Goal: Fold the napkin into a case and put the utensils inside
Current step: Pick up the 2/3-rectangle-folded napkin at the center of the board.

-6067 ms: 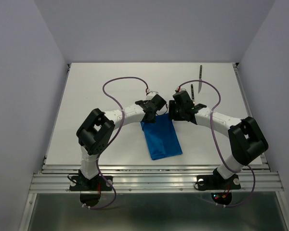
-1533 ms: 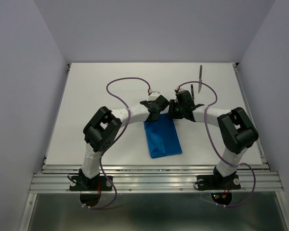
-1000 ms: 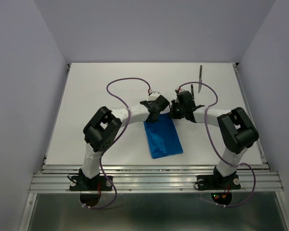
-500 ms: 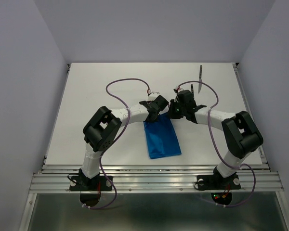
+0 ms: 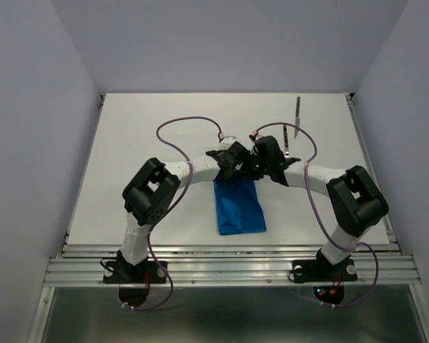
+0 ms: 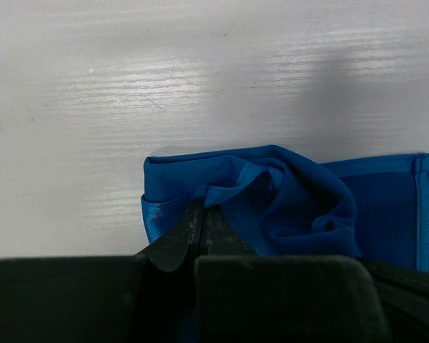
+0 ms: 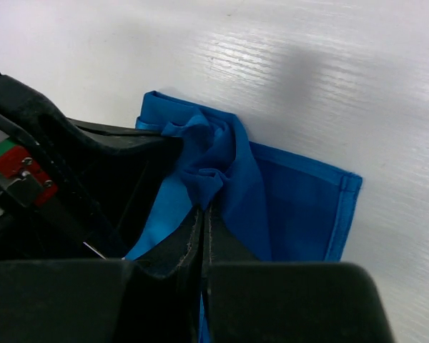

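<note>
Nearest to us, the napkin (image 5: 240,211) is lying flat on the table (image 5: 150,136) as a narrow folded rectangle, running away from our bases between the 2 arms. It is showing a bright, plain blue, smooth along its near half, with a stitched hem at the edge.

At its far end we are pinching it with both tools. The left gripper (image 6: 200,218) is clamping its jaws tight on the left corner. The right gripper (image 7: 202,218) is doing the same just beside it, jaws closed on a bunched ridge of cloth. We are judging that this double grip is meant to lift only the upper layer and open a mouth in the fold, since the cloth is puckering and rising around the 2 pinch points while the layer beneath is lying flat.

Farther out, well apart from the napkin on the right, the knife (image 5: 297,118) is waiting on the table. We are not making out the fork clearly.
</note>
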{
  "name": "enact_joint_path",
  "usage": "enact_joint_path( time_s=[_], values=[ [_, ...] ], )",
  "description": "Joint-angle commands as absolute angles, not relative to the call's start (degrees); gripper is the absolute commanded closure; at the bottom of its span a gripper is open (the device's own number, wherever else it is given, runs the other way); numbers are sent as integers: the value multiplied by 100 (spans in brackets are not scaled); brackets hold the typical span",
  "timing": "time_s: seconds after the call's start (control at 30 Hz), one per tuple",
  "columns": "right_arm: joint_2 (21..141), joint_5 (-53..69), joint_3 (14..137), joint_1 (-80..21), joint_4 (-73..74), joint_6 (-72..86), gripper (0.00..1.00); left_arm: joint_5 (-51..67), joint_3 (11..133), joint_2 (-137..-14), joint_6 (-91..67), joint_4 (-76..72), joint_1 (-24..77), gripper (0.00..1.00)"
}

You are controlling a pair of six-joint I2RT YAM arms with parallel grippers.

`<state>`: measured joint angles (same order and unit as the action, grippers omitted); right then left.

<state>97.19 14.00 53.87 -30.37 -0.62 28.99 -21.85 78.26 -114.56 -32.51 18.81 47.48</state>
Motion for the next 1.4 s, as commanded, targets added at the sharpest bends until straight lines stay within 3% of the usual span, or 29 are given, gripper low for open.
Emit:
enact_joint_path(
  time_s=[0.0, 0.13, 0.17, 0.2, 0.3, 0.6, 1.03, 1.23, 1.37],
  values=[
    [9615, 1460, 5660, -3155, -326, 3093, 99, -2118, 7603, -11303, -3375, 1881, 4702, 100],
    [9483, 670, 5642, -3155, -19, 3216, 97, -2118, 7532, -11241, -3384, 1854, 4685, 100],
    [9457, 259, 5634, -3155, 209, 3252, 83, -2127, 7515, -11233, -3384, 1854, 4685, 100],
    [9414, 90, 5608, -3155, 246, 3252, 82, -2127, 7506, -11224, -3384, 1846, 4676, 100],
    [9325, -290, 5476, -3103, 386, 3234, 66, -2153, 7488, -11197, -3366, 1846, 4676, 100],
    [9456, -334, 5519, -2848, 729, 2936, 52, -2180, 7453, -11153, -3331, 1828, 4676, 100],
    [9914, -53, 5660, -2848, 1072, 2496, 50, -2188, 7488, -11153, -3340, 1846, 4676, 100],
    [9940, 369, 5590, -2848, 967, 2408, 60, -2180, 7506, -11162, -3357, 1846, 4676, 100],
    [9967, 282, 5642, -2953, 1011, 2338, 61, -2171, 7506, -11180, -3375, 1854, 4676, 100]
  ],
)
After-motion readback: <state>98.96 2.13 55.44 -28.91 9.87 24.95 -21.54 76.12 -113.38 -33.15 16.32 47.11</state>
